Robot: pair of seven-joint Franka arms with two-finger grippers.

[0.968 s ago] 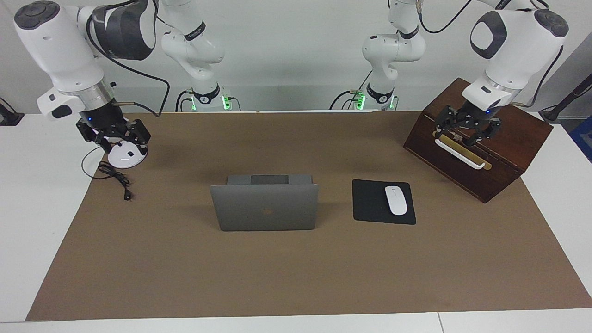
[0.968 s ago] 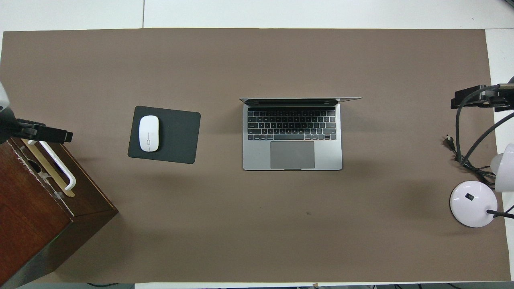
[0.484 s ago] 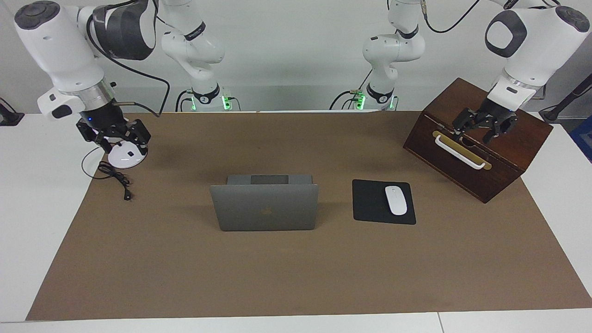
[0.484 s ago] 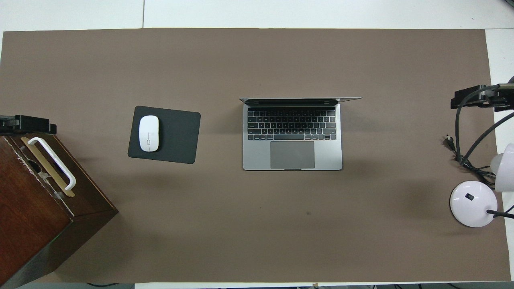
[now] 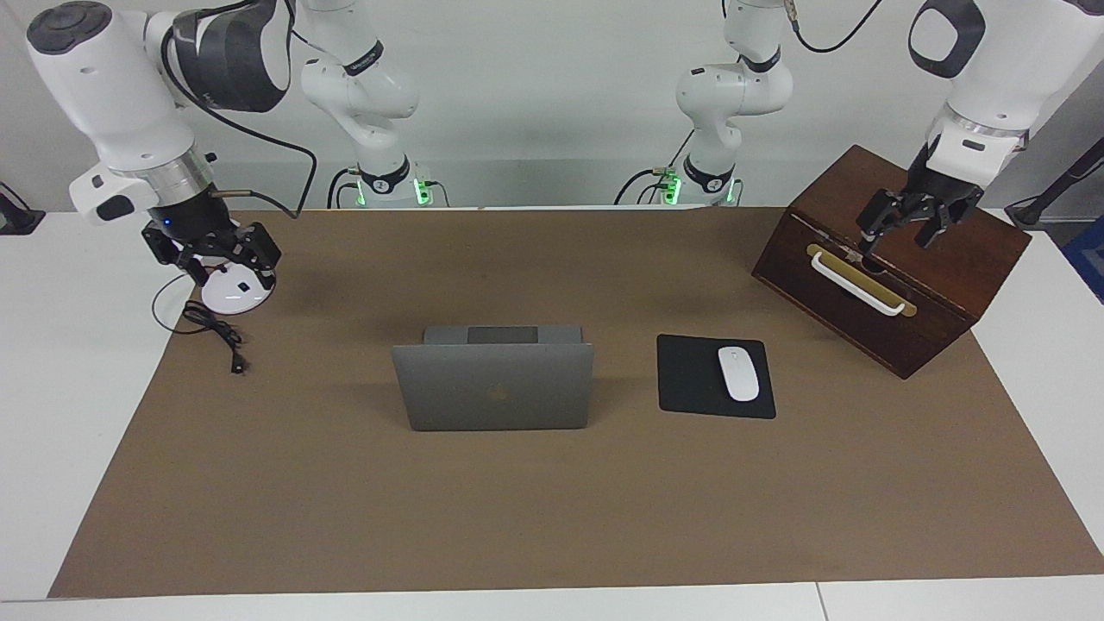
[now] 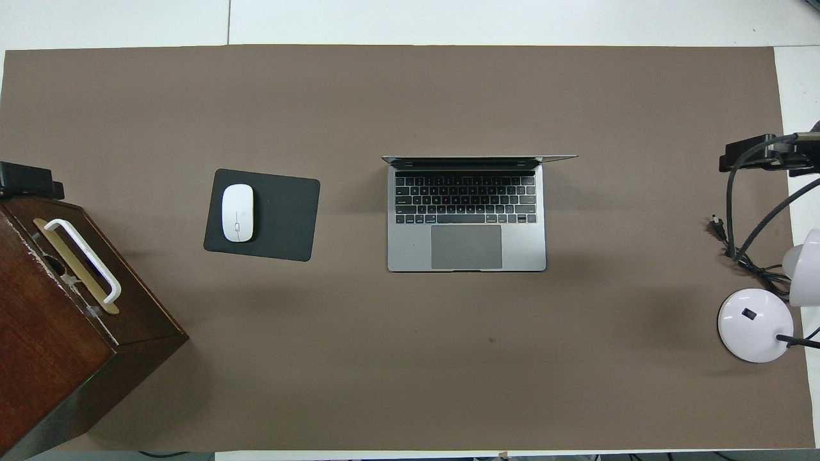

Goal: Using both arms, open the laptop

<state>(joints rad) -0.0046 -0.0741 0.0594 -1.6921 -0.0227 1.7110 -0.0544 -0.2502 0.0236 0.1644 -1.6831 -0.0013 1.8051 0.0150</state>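
The thin silver-grey metal laptop [image 5: 493, 385] stands open at the centre of the frame on the brown table mat [image 5: 552, 517], lid upright, with the black square mouse pad [image 5: 699, 376] carrying a white mouse [image 5: 738, 373] just beside it toward the left arm's end. At the upper right of the facing view the left gripper [image 5: 901, 228] hangs with its fingers spread apart over the dark wooden box [image 5: 940, 285], above its white handle [image 5: 856, 283], holding nothing. At the upper left the right gripper [image 5: 226, 263] hovers beside the round white lamp base [image 5: 231, 293]; its fingers are apart.

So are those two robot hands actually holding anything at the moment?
No, nothing is held. The left gripper hangs open over the wooden box; the right gripper hangs beside the lamp base. The laptop stands open, untouched.
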